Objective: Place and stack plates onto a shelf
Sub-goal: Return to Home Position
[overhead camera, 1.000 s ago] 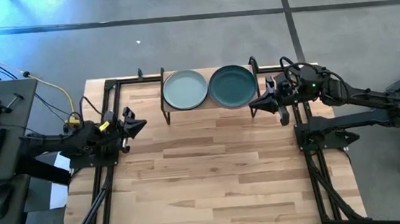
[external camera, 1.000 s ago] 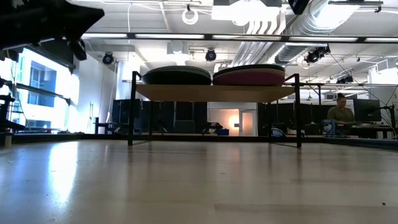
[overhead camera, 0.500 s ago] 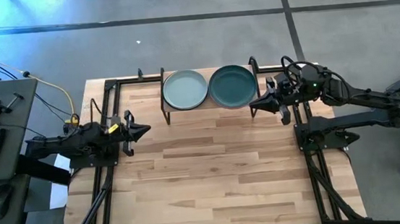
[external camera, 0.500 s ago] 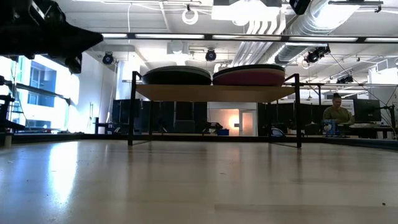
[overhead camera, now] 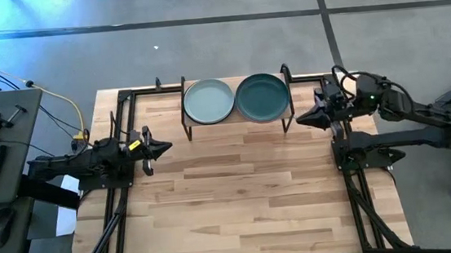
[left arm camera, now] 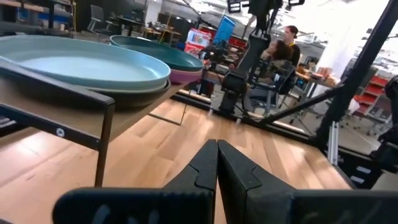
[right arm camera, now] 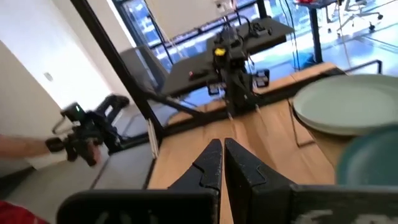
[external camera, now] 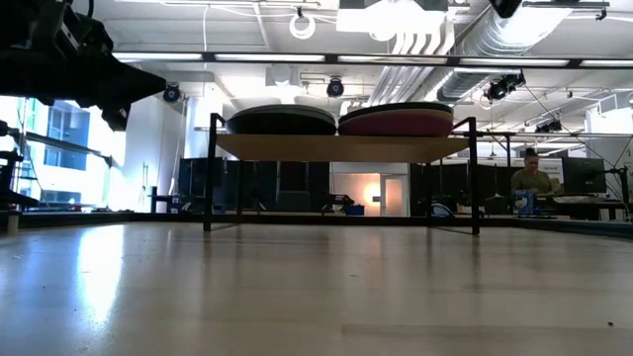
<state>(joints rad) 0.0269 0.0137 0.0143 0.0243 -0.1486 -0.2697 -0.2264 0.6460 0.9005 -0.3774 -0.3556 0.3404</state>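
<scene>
1. The shelf (external camera: 341,147) stands at the far edge of the table (overhead camera: 240,199), with two plate stacks side by side on it.
2. The pale blue-green plate (overhead camera: 208,101) tops the left stack, over a dark plate (external camera: 282,121). The dark teal plate (overhead camera: 261,96) tops the right stack, over a pink plate (external camera: 396,125).
3. Your left gripper (overhead camera: 167,146) hovers off the shelf's left front corner, fingers pressed together, holding nothing.
4. Your right gripper (overhead camera: 298,121) hangs just beside the shelf's right end, fingers together, empty.

Both arms are matte black jointed links. The left arm (overhead camera: 73,163), frame left, bears yellow tags (overhead camera: 137,142) behind the left pincer (overhead camera: 163,147). The right arm (overhead camera: 412,112) shows a green lamp (overhead camera: 362,96) and looped black cables (overhead camera: 341,76) near the right pincer (overhead camera: 299,121).
</scene>
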